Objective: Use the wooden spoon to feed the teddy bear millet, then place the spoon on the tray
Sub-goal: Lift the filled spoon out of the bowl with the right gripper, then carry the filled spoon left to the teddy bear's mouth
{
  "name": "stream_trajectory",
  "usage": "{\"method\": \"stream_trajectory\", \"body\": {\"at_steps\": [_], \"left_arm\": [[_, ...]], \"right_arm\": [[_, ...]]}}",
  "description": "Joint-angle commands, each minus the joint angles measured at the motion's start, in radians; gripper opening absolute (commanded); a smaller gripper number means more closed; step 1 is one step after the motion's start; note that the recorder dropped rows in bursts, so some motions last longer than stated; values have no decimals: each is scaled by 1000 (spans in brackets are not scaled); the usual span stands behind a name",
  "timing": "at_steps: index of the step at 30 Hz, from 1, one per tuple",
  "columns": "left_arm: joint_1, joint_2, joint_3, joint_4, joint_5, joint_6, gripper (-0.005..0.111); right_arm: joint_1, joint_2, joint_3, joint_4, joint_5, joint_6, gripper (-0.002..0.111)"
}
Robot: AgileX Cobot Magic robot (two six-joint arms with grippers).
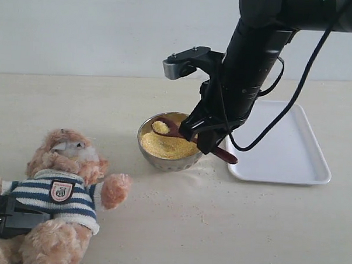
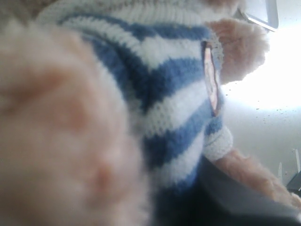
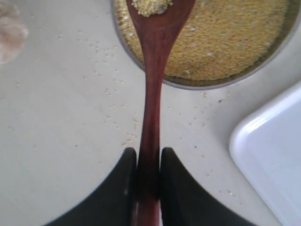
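Status: right hand point(image 3: 148, 159) is clamped on the handle of the wooden spoon point(image 3: 154, 89). The spoon's oval end carries a small heap of millet point(image 1: 166, 146) and sits over the metal bowl point(image 1: 145, 151).
Judged stage: scoop made. Feeding is not done, and the spoon is not yet on the tray point(image 1: 291, 163), which is bare and lies just beside the bowl.

The teddy bear point(image 1: 62, 188) lies on its back on the table point(image 1: 230, 228), well apart from the bowl, muzzle up.
Left hand point(image 1: 5, 218) sits against the bear's side. The wrist view is filled with blurred fur and shirt, so I cannot tell whether it is clamped or apart.

Surroundings:
- Loose grains point(image 1: 205, 167) are scattered by the bowl.
- The bear's paw point(image 1: 115, 191) reaches out toward the bowl and may crowd the approach.
- The arm's cable point(image 1: 263, 136) hangs over the tray.
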Motion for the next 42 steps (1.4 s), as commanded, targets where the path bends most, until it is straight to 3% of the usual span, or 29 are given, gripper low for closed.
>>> {"method": "stream_trajectory", "body": {"at_steps": [1, 6, 21, 42], "left_arm": [[1, -1, 1, -13, 16, 2, 7], [1, -1, 1, -13, 16, 2, 7], [1, -1, 1, -13, 16, 2, 7], [1, -1, 1, -13, 16, 2, 7]], "right_arm": [[-2, -20, -7, -16, 4, 6, 0], [-11, -20, -7, -39, -5, 50, 0], [2, -111, -7, 178, 39, -113, 0], [287, -96, -22, 40, -134, -16, 0]]}}
